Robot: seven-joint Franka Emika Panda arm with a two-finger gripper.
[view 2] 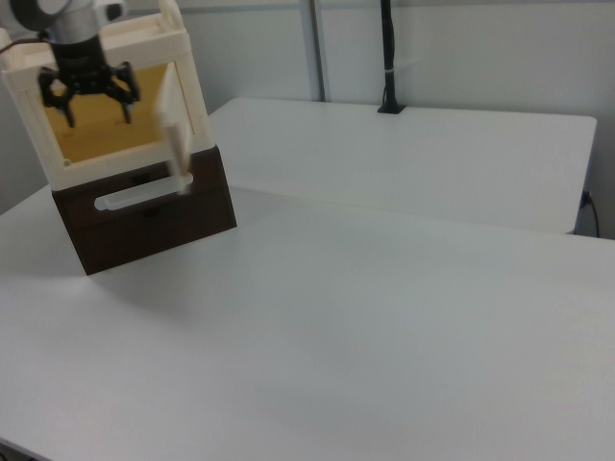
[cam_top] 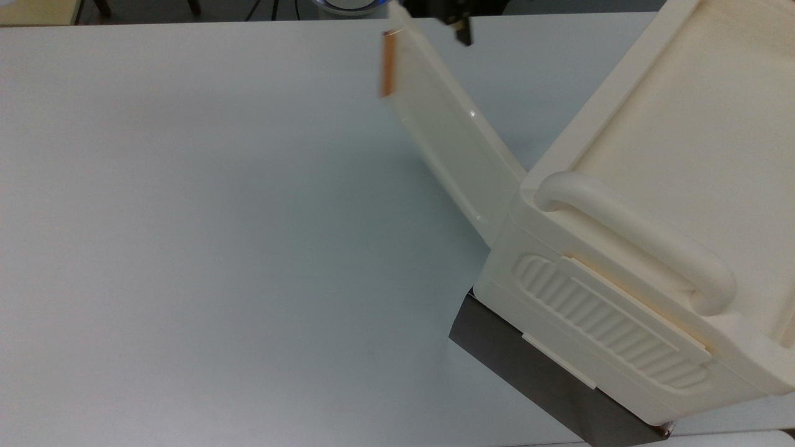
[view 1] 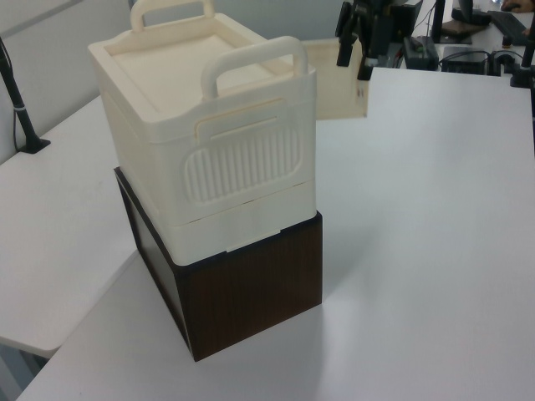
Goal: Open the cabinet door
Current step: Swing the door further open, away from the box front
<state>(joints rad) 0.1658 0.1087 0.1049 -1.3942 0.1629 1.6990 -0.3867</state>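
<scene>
1. I see a cream plastic cabinet point(view 1: 201, 142) sitting on a dark brown wood-grain box point(view 1: 251, 288), which stands on a white table point(view 1: 418, 251)
2. The cabinet has a thick rounded tube handle point(cam_top: 633, 239) on top and a ribbed panel point(cam_top: 612, 323) on its side
3. The cabinet door point(cam_top: 450, 143) is swung wide open; in the top view it reaches from the cabinet's front corner up toward the top view's left, hanging out over the table
4. A small copper-orange bar handle point(cam_top: 389, 64) runs along the door's free edge, on the side facing the top view's left
5. In the right view the door point(view 2: 176, 130) appears edge-on at the opening's right side, and the cabinet's interior point(view 2: 106, 125) looks amber
6. The gripper point(view 2: 88, 96) hangs in front of that opening in the right view, its two dark fingers spread apart and holding nothing
7. In the left view the gripper point(view 1: 355, 50) is just beside the door's free edge; I cannot tell whether it touches
8. Behind it, in the left view, a desk point(view 1: 493, 50) holds dark equipment and cables
9. A black pole point(view 2: 387, 58) is mounted at the far edge of another white table in the right view
</scene>
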